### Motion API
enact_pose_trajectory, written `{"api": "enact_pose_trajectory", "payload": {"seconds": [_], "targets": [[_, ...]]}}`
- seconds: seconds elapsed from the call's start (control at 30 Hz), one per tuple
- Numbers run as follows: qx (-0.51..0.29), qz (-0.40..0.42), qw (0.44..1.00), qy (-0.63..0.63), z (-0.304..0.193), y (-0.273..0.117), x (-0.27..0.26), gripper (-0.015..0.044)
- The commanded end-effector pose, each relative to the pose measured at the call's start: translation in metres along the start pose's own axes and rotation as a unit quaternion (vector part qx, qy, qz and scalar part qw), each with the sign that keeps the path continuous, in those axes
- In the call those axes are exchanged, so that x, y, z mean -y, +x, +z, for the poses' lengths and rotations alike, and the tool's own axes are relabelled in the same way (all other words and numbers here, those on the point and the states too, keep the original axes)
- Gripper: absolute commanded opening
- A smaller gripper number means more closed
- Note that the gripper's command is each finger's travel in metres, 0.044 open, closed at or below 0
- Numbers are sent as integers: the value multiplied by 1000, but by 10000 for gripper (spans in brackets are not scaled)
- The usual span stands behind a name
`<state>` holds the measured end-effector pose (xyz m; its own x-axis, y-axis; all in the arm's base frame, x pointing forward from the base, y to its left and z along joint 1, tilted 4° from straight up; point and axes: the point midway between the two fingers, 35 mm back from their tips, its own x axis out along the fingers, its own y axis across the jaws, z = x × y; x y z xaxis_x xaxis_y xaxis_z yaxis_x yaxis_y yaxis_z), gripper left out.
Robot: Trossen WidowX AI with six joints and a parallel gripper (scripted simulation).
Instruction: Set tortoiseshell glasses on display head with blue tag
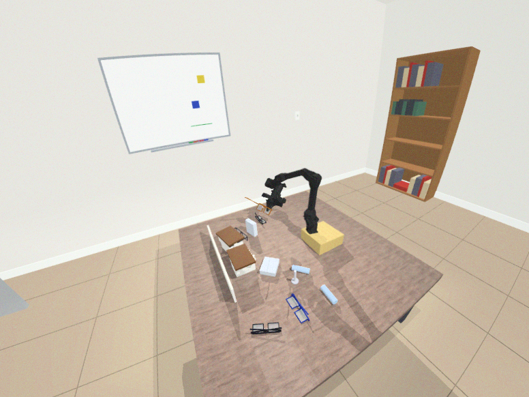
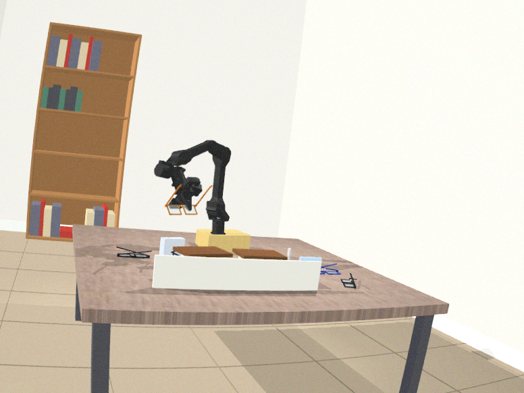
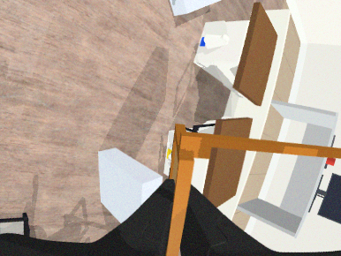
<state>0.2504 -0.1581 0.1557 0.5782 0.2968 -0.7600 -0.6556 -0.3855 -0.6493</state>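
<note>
The tortoiseshell glasses (image 1: 251,200) (image 2: 174,213) (image 3: 265,146), orange-brown, hang in the air with temples open. My gripper (image 1: 268,209) (image 2: 189,208) (image 3: 175,187) is shut on their frame, high above the table at its far side, away from both heads. The display head with the blue tag (image 1: 243,256) (image 2: 260,253) (image 3: 215,41) is white with a brown top; its tag (image 3: 202,41) shows in the wrist view. It wears nothing that I can see. The other head (image 1: 230,235) (image 2: 202,251) (image 3: 230,159) has a yellow tag and wears black glasses (image 1: 242,233).
A tall white box (image 1: 251,227) (image 2: 171,245) (image 3: 118,181) stands near the yellow-tag head. A low white panel (image 1: 221,267) (image 2: 237,273) runs behind both heads. A white block (image 1: 269,266) lies before the blue-tag head. Several other glasses, light blue cylinders and a small stand are on the table.
</note>
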Motion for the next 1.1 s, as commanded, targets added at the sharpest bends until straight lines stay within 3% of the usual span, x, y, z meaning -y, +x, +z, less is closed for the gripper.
{"api": "enact_pose_trajectory", "payload": {"seconds": [0.0,1.07], "targets": [[3,1,1000,0,1,2,1,0],[12,9,1000,8,5,7,4,0]]}}
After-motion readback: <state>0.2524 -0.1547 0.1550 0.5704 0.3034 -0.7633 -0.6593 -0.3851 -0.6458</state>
